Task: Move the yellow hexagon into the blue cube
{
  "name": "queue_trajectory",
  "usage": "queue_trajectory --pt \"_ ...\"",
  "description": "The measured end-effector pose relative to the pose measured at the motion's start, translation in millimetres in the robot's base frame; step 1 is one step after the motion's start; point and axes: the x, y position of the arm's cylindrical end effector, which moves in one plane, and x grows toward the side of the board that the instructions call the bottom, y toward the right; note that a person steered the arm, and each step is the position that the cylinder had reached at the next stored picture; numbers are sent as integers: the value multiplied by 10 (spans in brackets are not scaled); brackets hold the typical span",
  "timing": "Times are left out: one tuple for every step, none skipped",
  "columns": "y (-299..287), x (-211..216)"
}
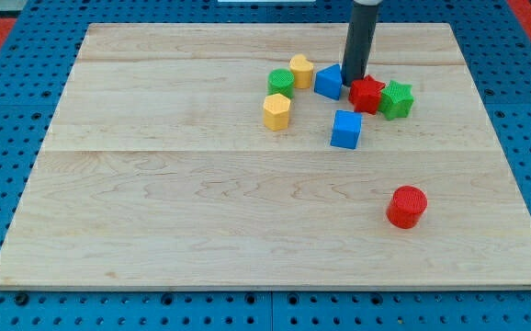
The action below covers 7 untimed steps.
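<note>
Nearest the view's bottom on our pale wooden plank surface (201, 211), a ribbed red plastic cylinder (406, 206) stands alone toward the view's right, well apart from everything else.

Farther up, near the middle, we see a blue plastic cube (346, 129), standing free. To its left, at about the same depth and slightly higher, sits the yellow plastic hexagon (276, 111), the block the task names; a clear gap separates it from that blue cube.

Just above the yellow hexagon is a green ribbed plastic block (281, 82), roundish in outline, touching or nearly touching it. Right of that stands a second yellow plastic block (301, 70), its shape hard to make out, and beside it a blue plastic triangle (329, 81).

Our dark straight rod (363, 37) comes down from the view's top, and my tip (354, 83) rests between this upper blue triangle and a red plastic star-like block (367, 95), close against both. A green plastic star (396, 99) touches the red one on its right.

We carry no jaws, so there is nothing open or closed to report.
</note>
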Motion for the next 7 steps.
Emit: queue_trajectory --pt "-2 127" --pt "-48 -25" --pt "-169 -28" --pt "-322 216" --pt "-462 503" --pt "-570 539" --pt "-645 236"
